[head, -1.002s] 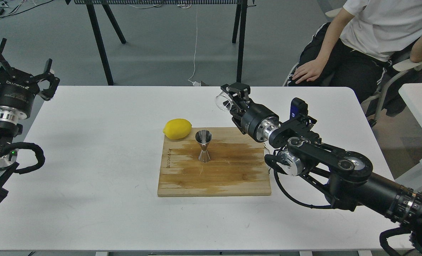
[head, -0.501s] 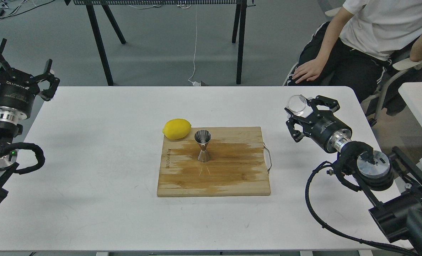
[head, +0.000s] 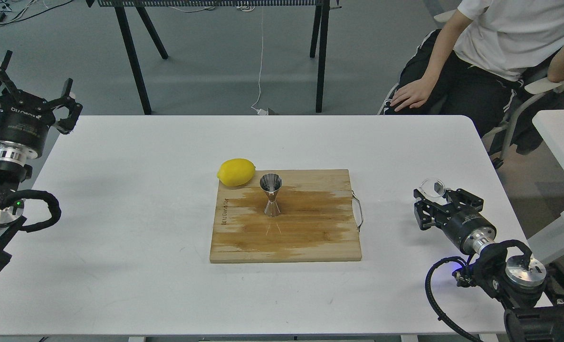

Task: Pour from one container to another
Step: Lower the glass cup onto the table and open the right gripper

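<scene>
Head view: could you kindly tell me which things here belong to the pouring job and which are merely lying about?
Part of the job:
- glass cup, at the right gripper
- steel jigger, upright on the board

Lying about:
- lemon
- wooden cutting board
- left gripper, idle off the table's edge

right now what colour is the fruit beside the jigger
Yellow: the lemon, clearest in the head view.

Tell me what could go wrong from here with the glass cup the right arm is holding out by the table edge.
1. The glass cup sits at the tips of the right gripper, near the white table's right edge; a slip could send it off.
2. It looks tilted, so releasing now might tip it.
3. The jigger stands narrow-waisted on the cutting board; a swing back could topple it.
</scene>
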Controlling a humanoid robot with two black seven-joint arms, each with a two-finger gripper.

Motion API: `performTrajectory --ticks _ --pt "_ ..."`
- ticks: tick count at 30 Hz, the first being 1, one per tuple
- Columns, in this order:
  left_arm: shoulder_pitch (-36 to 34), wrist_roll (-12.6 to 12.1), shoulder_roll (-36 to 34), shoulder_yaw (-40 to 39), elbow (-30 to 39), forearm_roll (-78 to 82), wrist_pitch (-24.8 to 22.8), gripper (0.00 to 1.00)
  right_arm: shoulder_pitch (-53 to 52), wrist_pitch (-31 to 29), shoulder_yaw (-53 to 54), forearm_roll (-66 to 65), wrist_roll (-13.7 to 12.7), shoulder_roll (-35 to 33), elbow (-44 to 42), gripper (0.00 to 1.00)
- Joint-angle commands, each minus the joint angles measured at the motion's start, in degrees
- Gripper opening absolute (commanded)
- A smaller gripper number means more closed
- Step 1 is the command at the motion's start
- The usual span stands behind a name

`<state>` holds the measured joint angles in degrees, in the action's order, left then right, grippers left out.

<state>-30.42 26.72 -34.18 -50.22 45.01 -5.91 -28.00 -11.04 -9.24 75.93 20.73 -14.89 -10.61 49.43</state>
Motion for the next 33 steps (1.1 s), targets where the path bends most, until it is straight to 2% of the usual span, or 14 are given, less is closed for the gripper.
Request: performTrajectory --ticks 1,8,15,19,22,24,33 --pt "0.0 0.0 0.0 0.1 0.0 0.0 0.0 1.00 -1.4 -1.4 -0.3 -0.1 0.0 1.6 -2.8 0.39" --pt "-0.1 0.1 0.6 0.5 0.0 0.0 0.0 1.00 -3.7 -2.1 -0.2 0.0 0.1 2.8 -6.8 0.41" --pt "-0.6 0.3 0.8 0.7 0.0 0.1 0.0 1.00 -5.9 -2.4 -1.4 -0.1 0.2 2.9 -9.5 0.55" --pt "-0.7 0.2 0.7 0.7 0.0 0.1 0.0 1.00 -8.3 -2.6 -2.6 -0.1 0.2 4.0 -14.0 0.56" --pt "-0.9 0.2 0.7 0.7 0.0 0.1 0.0 1.00 -8.5 -4.0 -2.8 -0.1 0.2 4.5 -14.4 0.56" --pt "-1.0 0.2 0.7 0.7 0.0 0.1 0.0 1.00 -8.5 -4.5 -2.9 -0.1 0.2 4.6 -14.4 0.60" --pt "-1.0 0.2 0.6 0.7 0.0 0.1 0.0 1.00 -8.4 -5.3 -2.9 -0.1 0.6 4.7 -14.4 0.67"
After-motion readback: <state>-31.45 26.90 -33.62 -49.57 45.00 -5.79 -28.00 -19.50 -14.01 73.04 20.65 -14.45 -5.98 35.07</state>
